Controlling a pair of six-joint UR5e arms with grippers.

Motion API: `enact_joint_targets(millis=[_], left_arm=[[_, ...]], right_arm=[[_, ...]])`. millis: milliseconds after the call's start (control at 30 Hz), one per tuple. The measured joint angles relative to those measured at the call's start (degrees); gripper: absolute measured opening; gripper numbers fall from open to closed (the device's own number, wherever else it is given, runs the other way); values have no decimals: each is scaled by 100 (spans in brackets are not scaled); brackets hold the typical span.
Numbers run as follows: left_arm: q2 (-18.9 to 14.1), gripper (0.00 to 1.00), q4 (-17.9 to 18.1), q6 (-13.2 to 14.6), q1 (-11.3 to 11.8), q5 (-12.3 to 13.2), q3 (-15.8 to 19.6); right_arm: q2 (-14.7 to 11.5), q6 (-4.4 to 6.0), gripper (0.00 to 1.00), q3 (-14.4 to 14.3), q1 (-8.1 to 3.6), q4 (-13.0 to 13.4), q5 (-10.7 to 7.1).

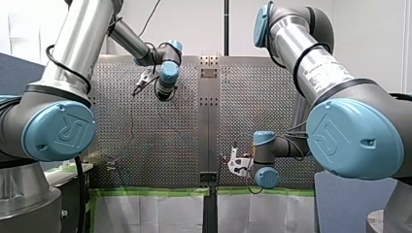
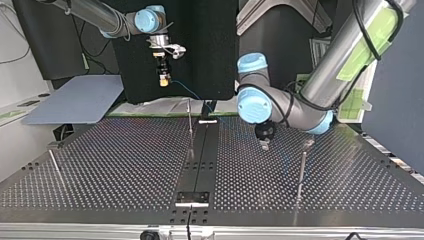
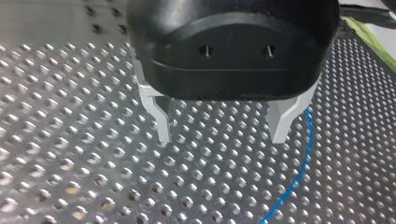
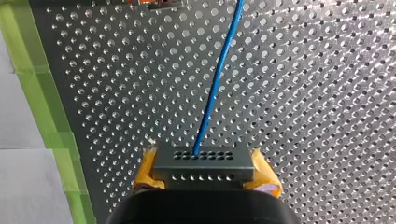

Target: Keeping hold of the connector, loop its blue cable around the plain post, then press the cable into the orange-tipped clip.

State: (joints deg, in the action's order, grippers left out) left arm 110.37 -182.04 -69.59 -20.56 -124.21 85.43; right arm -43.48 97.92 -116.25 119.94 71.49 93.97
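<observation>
My right gripper (image 4: 205, 175) pinches the connector (image 4: 203, 163); its blue cable (image 4: 219, 74) runs straight ahead. My left gripper (image 3: 222, 135) hangs spread, cable just outside one finger.
</observation>
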Motion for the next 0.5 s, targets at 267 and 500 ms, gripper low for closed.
enact_joint_targets(millis=[267,500], left_arm=[[73,100,188,94,53,-193,-59],[75,100,252,203,63,-313,-95]], right_arm=[[0,0,0,0,0,10,0],[0,8,0,0,1,21,-2]])
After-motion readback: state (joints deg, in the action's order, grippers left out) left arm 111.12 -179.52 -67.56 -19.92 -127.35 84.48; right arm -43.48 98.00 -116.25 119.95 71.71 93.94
